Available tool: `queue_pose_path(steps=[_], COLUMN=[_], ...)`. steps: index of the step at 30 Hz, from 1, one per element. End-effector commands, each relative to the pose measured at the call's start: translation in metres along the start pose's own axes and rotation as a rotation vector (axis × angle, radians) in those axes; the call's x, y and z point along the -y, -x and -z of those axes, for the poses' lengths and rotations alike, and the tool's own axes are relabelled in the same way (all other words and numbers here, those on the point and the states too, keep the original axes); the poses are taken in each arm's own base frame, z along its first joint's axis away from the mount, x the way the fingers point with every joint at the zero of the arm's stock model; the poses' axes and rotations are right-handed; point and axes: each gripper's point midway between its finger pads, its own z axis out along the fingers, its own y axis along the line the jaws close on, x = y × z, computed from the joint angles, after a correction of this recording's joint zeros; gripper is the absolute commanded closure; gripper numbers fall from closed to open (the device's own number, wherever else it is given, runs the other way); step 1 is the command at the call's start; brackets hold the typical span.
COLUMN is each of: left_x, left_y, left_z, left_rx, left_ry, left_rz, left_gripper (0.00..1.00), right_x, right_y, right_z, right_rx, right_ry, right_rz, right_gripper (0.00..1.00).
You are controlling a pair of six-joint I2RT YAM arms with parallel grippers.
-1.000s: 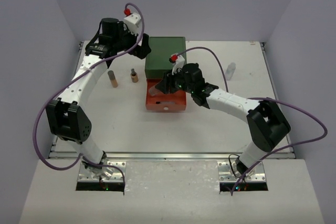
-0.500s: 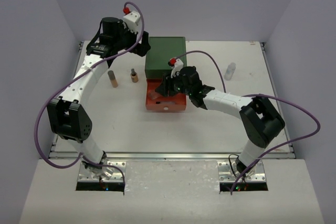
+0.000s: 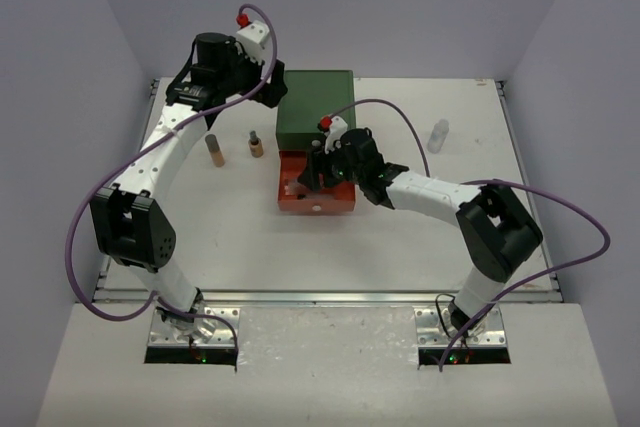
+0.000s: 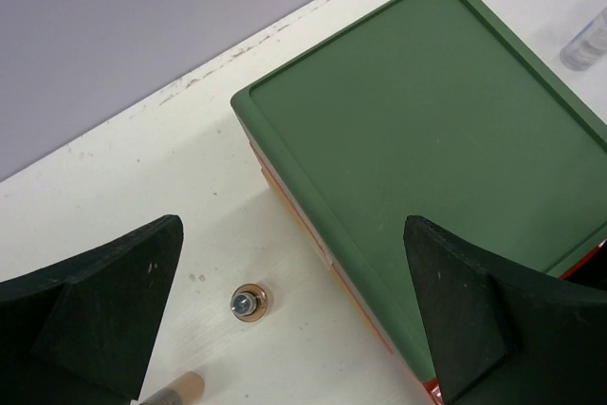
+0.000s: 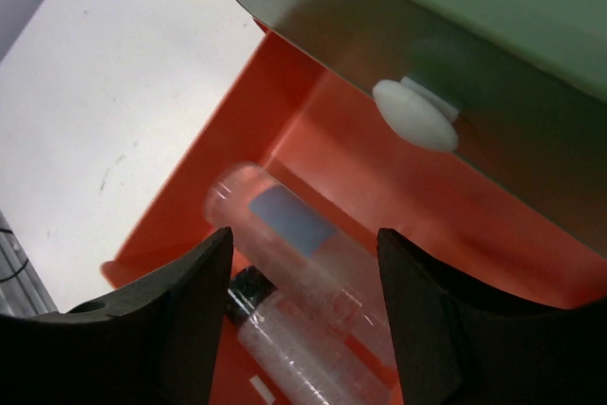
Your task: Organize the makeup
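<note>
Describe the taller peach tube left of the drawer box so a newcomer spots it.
Find the green-topped drawer box at the middle of the table. Left of it stand two upright peach tubes. Yours is the grey-capped tube, farther from the box and taller; the dark-capped tube beside it is shorter.

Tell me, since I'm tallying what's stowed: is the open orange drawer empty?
No, the right wrist view shows clear bottles lying inside the orange drawer.
</note>
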Motion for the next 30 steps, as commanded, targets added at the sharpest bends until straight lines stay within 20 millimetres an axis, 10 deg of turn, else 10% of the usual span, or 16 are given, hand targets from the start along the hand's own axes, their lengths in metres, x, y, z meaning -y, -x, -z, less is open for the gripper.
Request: queue_pose_path(steps=[1,9,18,24,26,30], left_x=[0.002,0.002,0.004,0.006,0.007,0.009], left_y=[0.01,0.01,0.012,0.022,0.022,0.022], left_z=[-0.003,-0.004,-0.002,0.002,0.002,0.002], left_rx=[0.041,0.039,0.038,0.053,0.042,0.033], left_ry=[0.003,0.003,0.002,0.0,-0.007,-0.012], left_rz=[-0.027,-0.037,-0.027,0.004,0.024,0.04], left_gripper=[0.0,0.0,0.0,0.0,0.0,0.0], right_x=[-0.006,-0.026,-0.067,0.046,0.12,0.195], right_y=[0.03,0.059,0.142,0.179,0.167,0.133], right_z=[0.008,0.032,0.124,0.184,0.219,0.246], right_rx=[0.059,0.069,0.19,0.277,0.317,0.293], right_ry=[0.002,0.067,0.11,-0.385,-0.601,-0.841], right_rz=[0.091,0.231,0.355,0.059,-0.126,-0.253], right_gripper=[0.36,0.34,0.27,0.28,0.3,0.27])
